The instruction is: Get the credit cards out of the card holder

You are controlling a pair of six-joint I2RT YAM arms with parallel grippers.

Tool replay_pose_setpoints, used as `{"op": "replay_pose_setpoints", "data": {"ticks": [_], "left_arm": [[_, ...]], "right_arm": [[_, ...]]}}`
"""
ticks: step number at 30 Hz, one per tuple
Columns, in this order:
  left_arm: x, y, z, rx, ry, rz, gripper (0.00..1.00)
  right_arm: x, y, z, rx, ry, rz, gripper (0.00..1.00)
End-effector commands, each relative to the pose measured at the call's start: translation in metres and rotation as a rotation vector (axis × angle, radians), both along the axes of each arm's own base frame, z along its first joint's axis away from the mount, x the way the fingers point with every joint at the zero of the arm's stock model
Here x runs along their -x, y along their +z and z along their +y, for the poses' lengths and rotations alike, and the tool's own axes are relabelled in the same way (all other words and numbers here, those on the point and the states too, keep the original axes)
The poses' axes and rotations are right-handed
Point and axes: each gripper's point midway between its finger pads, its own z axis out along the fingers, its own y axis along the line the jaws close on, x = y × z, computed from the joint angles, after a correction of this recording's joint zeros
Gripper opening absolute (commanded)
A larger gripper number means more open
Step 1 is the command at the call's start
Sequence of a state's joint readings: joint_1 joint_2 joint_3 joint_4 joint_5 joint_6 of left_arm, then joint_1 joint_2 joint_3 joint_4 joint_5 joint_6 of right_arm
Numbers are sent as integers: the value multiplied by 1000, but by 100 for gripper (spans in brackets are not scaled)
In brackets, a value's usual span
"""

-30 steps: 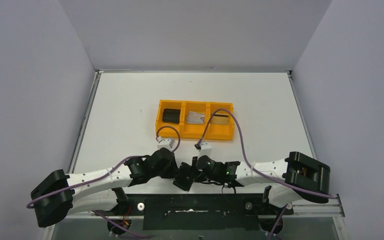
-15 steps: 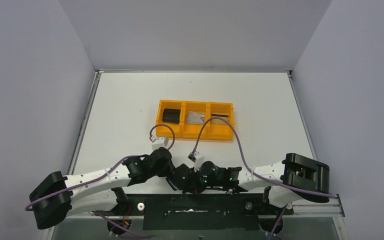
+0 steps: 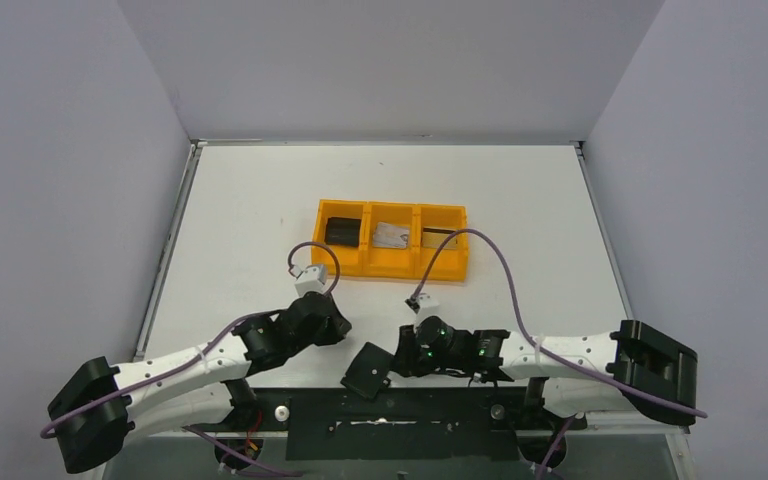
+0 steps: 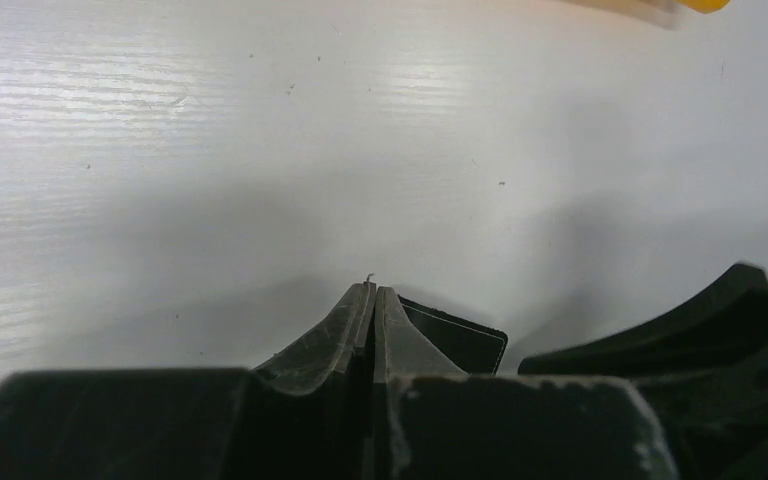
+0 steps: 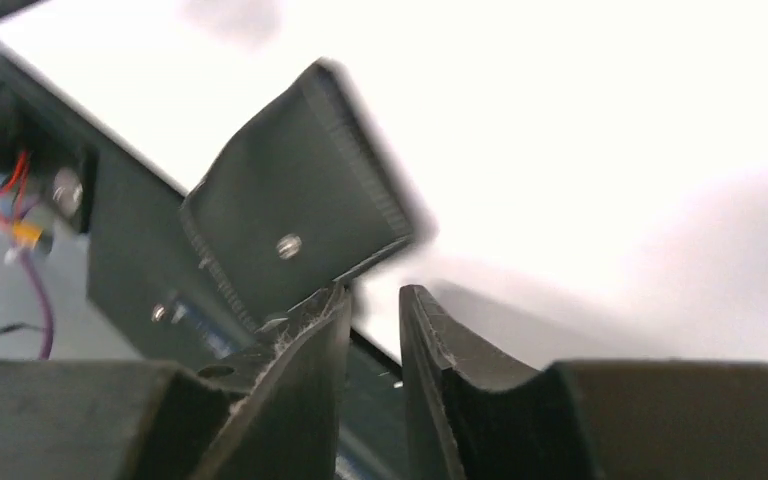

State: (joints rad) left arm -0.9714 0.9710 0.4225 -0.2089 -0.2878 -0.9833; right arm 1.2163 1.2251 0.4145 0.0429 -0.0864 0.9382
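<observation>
Two grippers sit low near the table's near edge. The right gripper has its jaws slightly apart on nothing. The black holder lies just past its tips, at the table's 6 o'clock edge. The left gripper, jaws together, is at the holder's 10 o'clock. At 12 o'clock, one orange tray holds one block, one silver card and one gold card. Bare white margins; grey walls.

card holder motion-blurred, orange tray cut by top edge
</observation>
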Motion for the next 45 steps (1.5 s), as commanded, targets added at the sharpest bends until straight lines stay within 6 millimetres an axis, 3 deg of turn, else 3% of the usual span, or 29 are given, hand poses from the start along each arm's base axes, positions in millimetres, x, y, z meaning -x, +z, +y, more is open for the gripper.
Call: {"op": "replay_pose_setpoints", "data": {"ticks": [1, 6, 12, 18, 21, 24, 31, 35, 45], "left_arm": [[-9, 18, -8, 77, 12, -66, 0], [-8, 24, -13, 91, -21, -79, 1], [-6, 23, -18, 75, -62, -77, 22], [-5, 14, -15, 52, -56, -57, 34], [-7, 13, -11, 43, -31, -59, 38], [-8, 13, -5, 35, -2, -64, 41], [-8, 15, 8, 28, 41, -73, 49], [-7, 18, 13, 37, 58, -82, 50], [-6, 16, 17, 41, 69, -85, 50]], "right_arm": [[-43, 5, -32, 90, -281, -40, 29], [-47, 8, -31, 110, -325, -24, 45], [-31, 16, -11, 99, -306, 9, 65], [-20, 24, 2, 89, -406, 33, 70], [-18, 21, -3, 100, -509, 50, 70], [-11, 13, 5, 70, -500, 94, 73], [0, 6, 31, 98, -415, 122, 71], [1, -4, 22, 198, -445, 114, 64], [10, -8, 12, 208, -449, 116, 43]]}}
